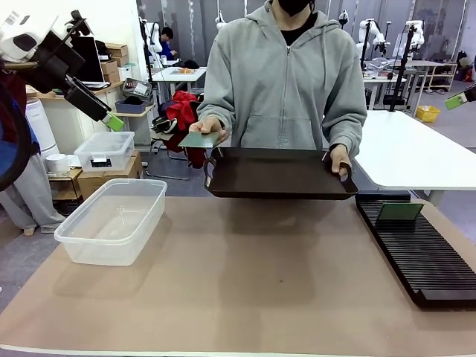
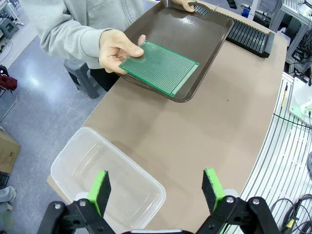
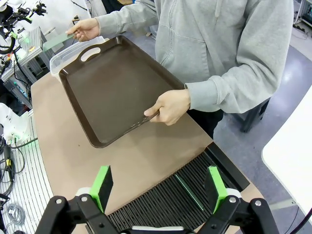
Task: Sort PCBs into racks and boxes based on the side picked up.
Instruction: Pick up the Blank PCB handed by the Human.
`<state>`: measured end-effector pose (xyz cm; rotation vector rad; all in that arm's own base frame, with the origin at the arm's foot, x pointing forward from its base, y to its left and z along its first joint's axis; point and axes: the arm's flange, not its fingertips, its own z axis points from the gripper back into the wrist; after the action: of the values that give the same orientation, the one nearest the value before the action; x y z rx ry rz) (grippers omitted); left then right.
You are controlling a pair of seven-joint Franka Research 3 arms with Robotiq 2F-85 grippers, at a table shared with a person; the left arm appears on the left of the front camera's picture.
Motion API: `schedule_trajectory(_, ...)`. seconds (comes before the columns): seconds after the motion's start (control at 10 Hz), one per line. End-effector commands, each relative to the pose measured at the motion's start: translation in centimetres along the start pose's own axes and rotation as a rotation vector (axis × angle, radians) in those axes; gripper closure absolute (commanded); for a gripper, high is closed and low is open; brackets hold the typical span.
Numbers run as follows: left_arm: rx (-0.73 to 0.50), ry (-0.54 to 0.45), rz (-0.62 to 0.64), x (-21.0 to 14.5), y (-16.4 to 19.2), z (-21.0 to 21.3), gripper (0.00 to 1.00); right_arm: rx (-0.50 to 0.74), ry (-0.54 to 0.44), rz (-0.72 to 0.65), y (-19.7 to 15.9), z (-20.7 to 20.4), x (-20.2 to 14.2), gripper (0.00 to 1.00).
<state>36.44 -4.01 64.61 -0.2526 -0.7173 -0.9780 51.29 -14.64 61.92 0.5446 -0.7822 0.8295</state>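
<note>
Fingers (image 2: 101, 191) of my left gripper (image 2: 156, 178) stand spread wide and empty. My right gripper (image 3: 158, 175) is likewise open, over the rack (image 3: 156, 197). Offered PCB (image 2: 158, 67) lies flat in the person's hand (image 2: 114, 48) at the tray's (image 2: 209, 48) left end. It is on the far side of the tub (image 2: 87, 161), well apart from my left fingers. Recommended: approach its free edge, clear of that hand, set pads over both faces, then close.

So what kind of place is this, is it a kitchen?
Probably a robot lab or workshop. The robot's left gripper hangs open over the table, a person's hand holds out a green circuit board near a brown tray, and a black slotted rack holds another board.
</note>
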Motion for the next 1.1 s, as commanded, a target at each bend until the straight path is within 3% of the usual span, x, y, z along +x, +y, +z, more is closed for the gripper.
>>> schedule_trajectory(0.0, -0.006, -0.002, 0.001, -0.2, 0.0, -0.1, 0.0, 0.011, -0.011, -0.002, 0.1, -0.2, 0.2, 0.0)
schedule_trajectory(0.9, 0.0, 0.0, 0.0, 0.0, 0.0, 0.0, 0.0, 0.011, -0.011, -0.002, 0.1, -0.2, 0.2, 0.0)
schedule_trajectory(1.0, -0.11, 0.021, 0.117, 0.2, 1.3, 0.3, 0.0, 0.011, -0.011, -0.002, 0.1, -0.2, 0.2, 0.0)
